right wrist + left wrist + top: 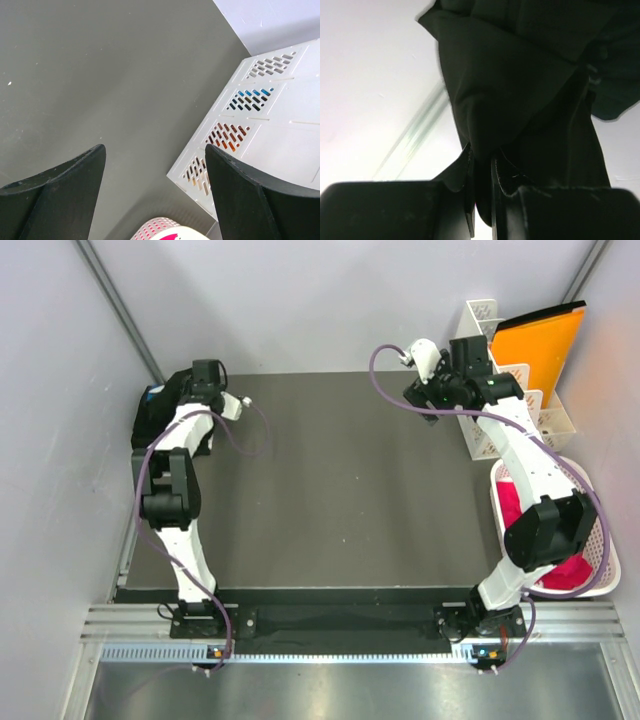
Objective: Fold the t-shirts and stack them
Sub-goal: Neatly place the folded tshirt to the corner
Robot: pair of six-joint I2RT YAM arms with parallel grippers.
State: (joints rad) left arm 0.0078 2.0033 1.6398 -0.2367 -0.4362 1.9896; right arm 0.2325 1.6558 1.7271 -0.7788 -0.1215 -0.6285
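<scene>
Left tool point(481, 167) is clenching a bunched black t-shirt point(510, 80).
The shirt is showing dark, rumpled folds at the surface's point(340, 490) far-left corner; the right tool point(155, 165) is gaping, released, beside a white rack point(265, 125).

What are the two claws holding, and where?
The left claw pinches a fold of a black t-shirt; which part cannot be told. The right claw is open and empty.

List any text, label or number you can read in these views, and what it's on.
None can be read.
The black t-shirt shows only a sliver of blue print in the top view, with no letters; the left wrist view shows plain dark cloth.
The white slotted rack, orange folder and lattice basket carry no visible label.
</scene>
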